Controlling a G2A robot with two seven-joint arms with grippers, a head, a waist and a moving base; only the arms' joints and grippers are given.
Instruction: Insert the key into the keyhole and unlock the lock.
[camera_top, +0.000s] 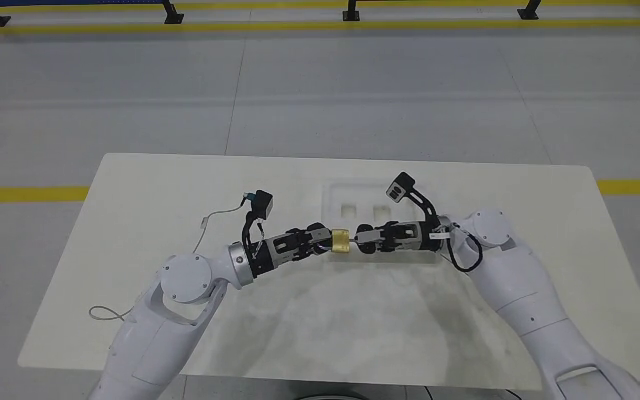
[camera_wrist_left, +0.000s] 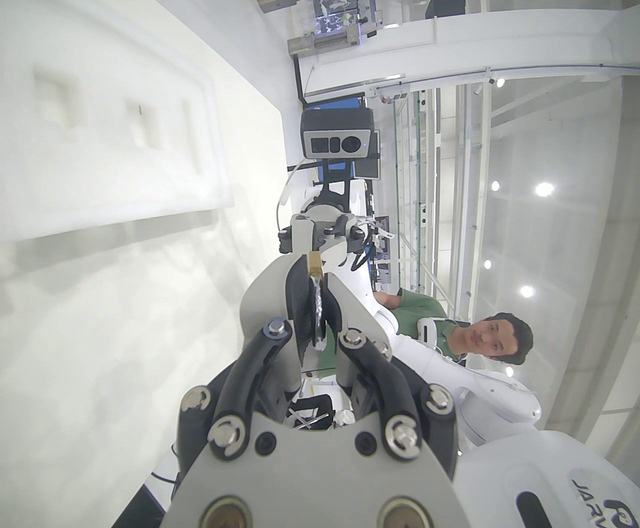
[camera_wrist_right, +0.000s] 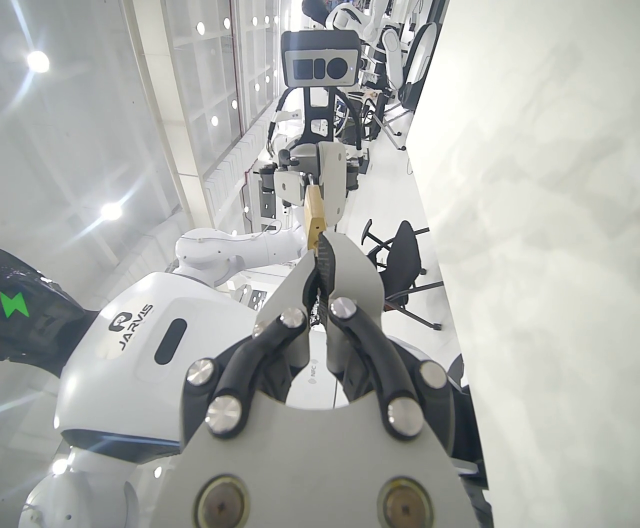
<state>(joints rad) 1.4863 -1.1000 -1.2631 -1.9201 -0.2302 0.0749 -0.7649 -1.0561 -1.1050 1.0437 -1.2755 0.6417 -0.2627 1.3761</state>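
Both shut: left jaws on the lock (camera_top: 341, 241) between them, right jaws seemingly on the key. Off-axis twisting could jam it or free the lock.

Bright, even light falls from ceiling lamps (camera_wrist_right: 38, 60), which flare into streaks in my right wrist view. The white table (camera_top: 400, 330) glares pale. Wrist-view edges bend.

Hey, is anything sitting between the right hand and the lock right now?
Seemingly the key, held in the right jaws. The right hand has its closed tips right up against one end of the brass lock. The left hand grips the lock from the opposite end, holding it up above the table.
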